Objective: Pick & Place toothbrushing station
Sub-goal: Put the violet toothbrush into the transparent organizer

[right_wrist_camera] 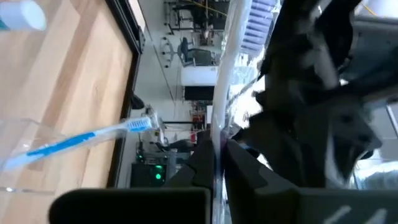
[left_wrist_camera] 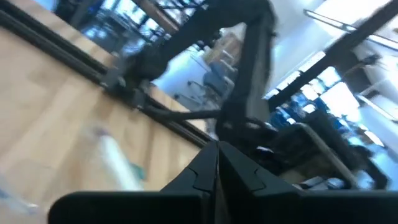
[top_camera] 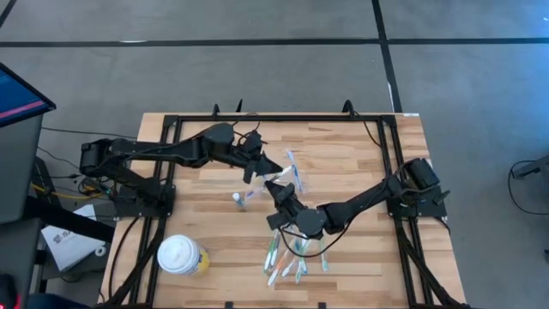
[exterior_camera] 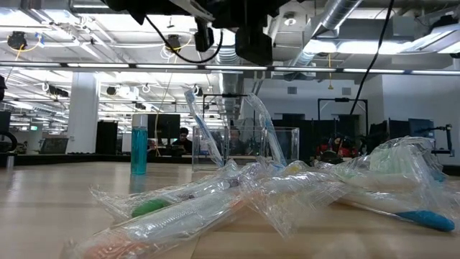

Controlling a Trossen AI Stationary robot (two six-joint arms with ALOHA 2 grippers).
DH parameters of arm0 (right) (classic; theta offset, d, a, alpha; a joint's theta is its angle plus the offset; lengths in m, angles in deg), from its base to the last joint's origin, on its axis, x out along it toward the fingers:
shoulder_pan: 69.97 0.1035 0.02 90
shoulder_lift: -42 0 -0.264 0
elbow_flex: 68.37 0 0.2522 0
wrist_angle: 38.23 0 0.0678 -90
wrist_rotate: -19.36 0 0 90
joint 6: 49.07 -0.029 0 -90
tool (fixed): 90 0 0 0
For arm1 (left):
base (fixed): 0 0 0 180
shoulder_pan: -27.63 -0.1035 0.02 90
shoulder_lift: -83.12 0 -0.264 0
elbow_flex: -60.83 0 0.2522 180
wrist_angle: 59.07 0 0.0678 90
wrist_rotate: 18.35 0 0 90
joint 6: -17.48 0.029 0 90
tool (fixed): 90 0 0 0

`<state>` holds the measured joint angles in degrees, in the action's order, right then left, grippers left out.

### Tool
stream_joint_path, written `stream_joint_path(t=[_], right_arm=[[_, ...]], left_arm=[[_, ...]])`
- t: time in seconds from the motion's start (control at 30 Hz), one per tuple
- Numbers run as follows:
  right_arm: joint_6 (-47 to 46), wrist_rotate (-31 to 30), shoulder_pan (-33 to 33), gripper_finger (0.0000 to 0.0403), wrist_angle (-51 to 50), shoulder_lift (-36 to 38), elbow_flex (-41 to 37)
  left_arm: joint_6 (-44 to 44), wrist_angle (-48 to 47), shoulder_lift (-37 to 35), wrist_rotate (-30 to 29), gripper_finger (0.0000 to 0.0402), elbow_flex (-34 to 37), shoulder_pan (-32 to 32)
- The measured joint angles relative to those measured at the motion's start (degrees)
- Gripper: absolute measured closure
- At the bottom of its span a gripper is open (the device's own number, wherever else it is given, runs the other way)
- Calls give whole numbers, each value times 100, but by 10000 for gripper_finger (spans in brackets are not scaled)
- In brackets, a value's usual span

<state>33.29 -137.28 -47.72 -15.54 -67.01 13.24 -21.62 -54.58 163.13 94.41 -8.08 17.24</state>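
progress: partly done, by my judgement. the small clear see-through plastic holder (exterior_camera: 244,147), oblong and nearly colourless, stands upright on the pale wooden table (top_camera: 360,163) near its middle, with at least two wrapped toothbrushes (exterior_camera: 203,129) leaning in it. a loose heap of plastic-wrapped toothbrushes (top_camera: 292,253) lies on the table nearer the front edge, so much is left to place.

right gripper (right_wrist_camera: 219,152): over the middle of the table just beside the holder, fingers pressed together on a thin clear-wrapped toothbrush (right_wrist_camera: 231,56) that runs up between them. a blue-handled toothbrush (right_wrist_camera: 81,140) shows resting in the clear holder in the right wrist view.

left gripper (left_wrist_camera: 216,163): fingers together, nothing visibly held, hovering over the table just behind the holder.

holder condition: thin-walled, transparent, hard to pick out from above; likely light and easily tipped. a small blue-green bottle (exterior_camera: 139,150) stands near it; a white-lidded yellow cup (top_camera: 182,255) sits well apart at the front left.
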Motion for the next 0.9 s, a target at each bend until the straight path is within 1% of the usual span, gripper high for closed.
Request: stream_joint_path(t=[0.1,0.23,0.4,0.47,0.53,0.63,0.73,0.9], right_arm=[[-74,19,8,397,-14,-4,-2],[-236,35,16,397,-4,-2,-2],[-997,56,18,397,-203,160,-2],[-1526,98,18,397,-567,341,-4],[-2322,384,5,397,-1196,602,-4],[-3662,1000,-40,397,-2326,1021,-2],[-4706,1391,-100,397,-3123,1360,-10],[-5446,1798,-154,397,-3159,1885,-433]], left_arm=[[288,78,-11,-28,393,-9,-20],[461,239,-7,-28,395,-7,-31],[935,314,-116,-38,395,-7,-104],[1051,266,-200,-32,395,-2,-116],[1070,281,-261,-32,395,-5,-116],[1080,326,-343,-34,395,46,-116],[1084,272,-473,-56,395,209,-116],[1353,285,-727,-89,395,452,-116]])
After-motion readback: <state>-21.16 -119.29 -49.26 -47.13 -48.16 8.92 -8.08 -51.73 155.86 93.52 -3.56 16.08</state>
